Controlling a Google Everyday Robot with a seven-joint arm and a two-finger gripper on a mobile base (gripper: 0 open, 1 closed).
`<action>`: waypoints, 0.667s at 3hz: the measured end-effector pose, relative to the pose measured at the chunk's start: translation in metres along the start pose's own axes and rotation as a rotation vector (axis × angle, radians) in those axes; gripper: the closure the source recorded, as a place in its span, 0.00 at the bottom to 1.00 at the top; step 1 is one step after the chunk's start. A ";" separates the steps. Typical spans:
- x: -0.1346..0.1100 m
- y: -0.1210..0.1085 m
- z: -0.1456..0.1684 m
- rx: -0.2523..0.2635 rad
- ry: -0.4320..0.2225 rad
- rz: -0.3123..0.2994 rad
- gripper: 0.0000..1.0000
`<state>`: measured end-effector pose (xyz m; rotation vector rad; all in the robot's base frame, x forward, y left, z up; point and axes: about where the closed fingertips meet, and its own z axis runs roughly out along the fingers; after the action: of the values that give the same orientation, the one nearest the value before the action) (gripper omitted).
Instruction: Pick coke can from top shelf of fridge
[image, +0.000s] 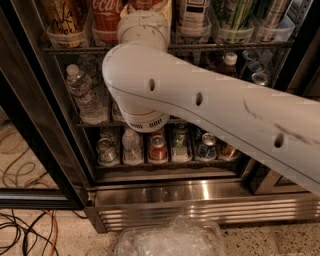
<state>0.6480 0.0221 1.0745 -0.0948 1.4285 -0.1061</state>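
The fridge (190, 200) stands open in front of me, with a stainless-steel base and wire racks. On the top shelf (225, 46), a red coke can (106, 15) with white script sits in a clear tray, left of centre. My white arm (200, 100) crosses the view from the right and rises to a wrist (145, 27) just right of the coke can. My gripper is at the top edge of the view, partly in sight. Something red (146, 4) shows right above the wrist.
A gold-orange can (62, 17) stands left of the coke can, and tall cans and bottles (235, 17) to the right. Water bottles (82, 92) stand at the left of the middle rack and short cans (157, 147) fill the bottom one. A crumpled clear plastic container (170, 239) and cables (25, 232) lie on the floor.
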 end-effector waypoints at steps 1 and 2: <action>-0.018 0.002 0.000 -0.003 -0.027 -0.006 0.99; -0.040 0.011 -0.007 -0.028 -0.048 -0.002 1.00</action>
<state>0.6353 0.0377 1.1113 -0.1214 1.3826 -0.0845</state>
